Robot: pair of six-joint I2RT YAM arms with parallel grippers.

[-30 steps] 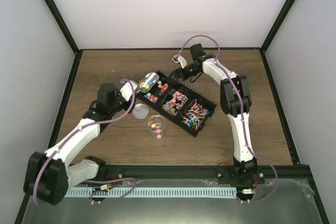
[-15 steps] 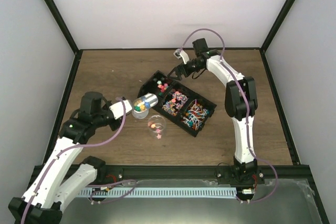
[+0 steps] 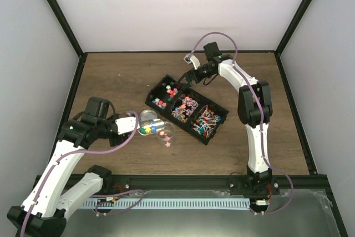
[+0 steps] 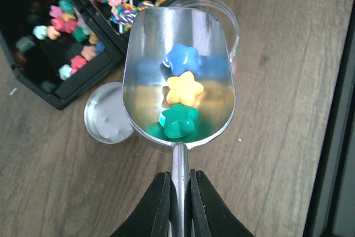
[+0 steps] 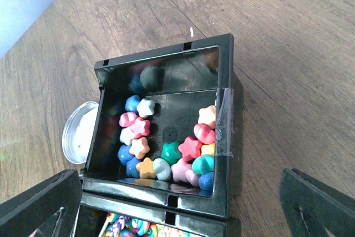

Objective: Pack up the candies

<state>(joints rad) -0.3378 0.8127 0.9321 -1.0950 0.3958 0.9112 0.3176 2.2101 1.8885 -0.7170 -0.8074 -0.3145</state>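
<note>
My left gripper (image 4: 178, 178) is shut on the handle of a metal scoop (image 4: 144, 81) holding three star candies: blue (image 4: 181, 58), yellow (image 4: 183, 88) and green (image 4: 178, 121). The scoop's front edge lies over the rim of the clear jar (image 4: 224, 15). In the top view the left gripper (image 3: 134, 124) holds the scoop (image 3: 148, 129) beside the jar (image 3: 166, 131). My right gripper (image 5: 183, 206) is open and empty above the star candies (image 5: 166, 148) in the black tray's end compartment. It also shows in the top view (image 3: 193, 74).
The black three-compartment tray (image 3: 148, 101) lies mid-table, with star candies (image 3: 165, 95), swirl lollipops (image 3: 186, 106) and wrapped pieces (image 3: 206, 120). The jar's metal lid (image 3: 146, 116) lies next to the tray and also shows in the left wrist view (image 4: 105, 120). One pink star (image 3: 167, 144) lies in the clear jar.
My left arm has carried the scoop, loaded with candies, from above the tray's end compartment to the jar. The right gripper has barely moved.
</note>
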